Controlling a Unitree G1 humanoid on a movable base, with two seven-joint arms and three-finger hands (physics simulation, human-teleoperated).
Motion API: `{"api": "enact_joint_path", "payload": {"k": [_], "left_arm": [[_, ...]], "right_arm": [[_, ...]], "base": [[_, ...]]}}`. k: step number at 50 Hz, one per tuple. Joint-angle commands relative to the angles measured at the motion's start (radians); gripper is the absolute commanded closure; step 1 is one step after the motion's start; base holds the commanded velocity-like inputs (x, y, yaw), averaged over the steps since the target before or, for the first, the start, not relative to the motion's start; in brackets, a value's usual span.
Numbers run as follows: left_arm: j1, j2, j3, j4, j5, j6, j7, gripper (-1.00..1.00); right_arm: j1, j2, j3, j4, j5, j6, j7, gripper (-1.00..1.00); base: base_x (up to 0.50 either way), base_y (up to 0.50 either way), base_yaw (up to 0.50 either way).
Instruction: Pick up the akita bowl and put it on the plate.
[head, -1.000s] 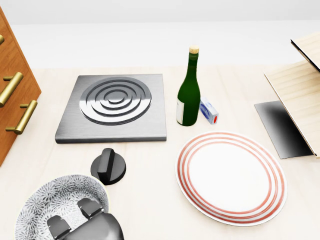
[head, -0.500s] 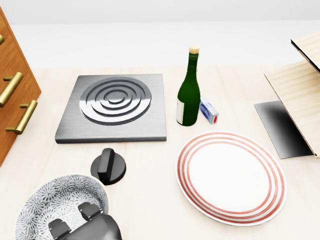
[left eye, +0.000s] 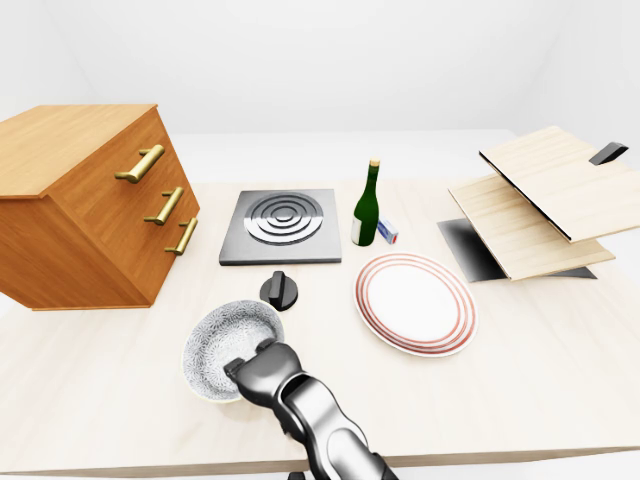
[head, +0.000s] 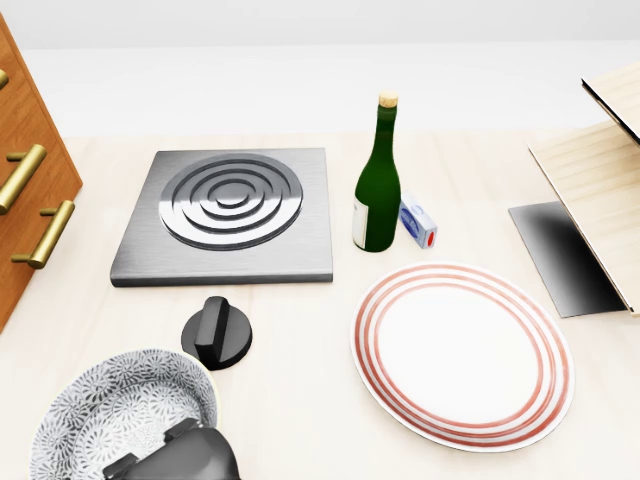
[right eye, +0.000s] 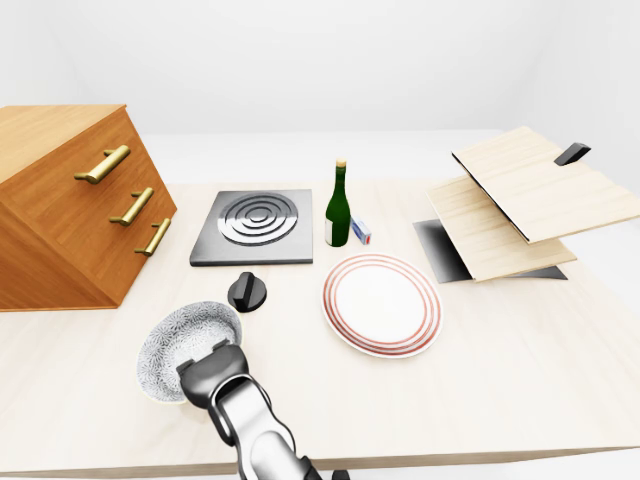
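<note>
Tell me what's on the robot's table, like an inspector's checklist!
Surface: pale wooden table.
Job's things: bowl upright at the head view's bottom left; plate to its right, apart.
Clutter: burner, knob, bottle, small box, drawer chest, tilted boards.
Grippers: left hand at the bowl's bottom rim, grip unclear; right hand not seen.
Cables: nothing seen.
Surroundings: plain white walls.

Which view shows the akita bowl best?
Left-eye view: the whole akita bowl shows, with only its lower rim under the left hand. The right-eye view shows nearly the same. The head view cuts it off at the bottom edge.
</note>
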Motion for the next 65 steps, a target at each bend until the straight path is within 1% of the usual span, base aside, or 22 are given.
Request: {"api": "enact_joint_path", "payload": {"k": [1,13,22,40,65], "left_arm": [[-0.001,0.000,-0.003,0.001,0.000,0.000,0.001,-1.00],[0.000,-0.001,0.000,-0.004,-0.001,0.000,0.001,-1.00],[0.000,-0.001,-0.001,0.000,-0.002,0.000,0.001,-1.00],[0.001,-0.003,-0.001,-0.002,-0.004,0.000,-0.001,-1.00],[0.004,-0.005,0.005,-0.010,-0.008,0.000,-0.002,-1.00]], "right_arm": [[-0.004,0.004,-0.006,-0.004,0.017,0.000,0.000,1.00],[-0.003,0.001,0.000,-0.010,0.028,0.000,0.000,1.00],[-0.018,0.007,-0.015,0.001,0.030,0.000,0.000,1.00],[-0.006,-0.009,-0.010,-0.144,-0.032,0.000,0.000,1.00],[-0.026,0.017,-0.001,-0.315,-0.126,0.000,0.000,1.00]], "base": [[0.00,0.00,0.00],[0.00,0.00,0.00],[0.00,0.00,0.00],[0.00,0.00,0.00],[0.00,0.00,0.00]]}}
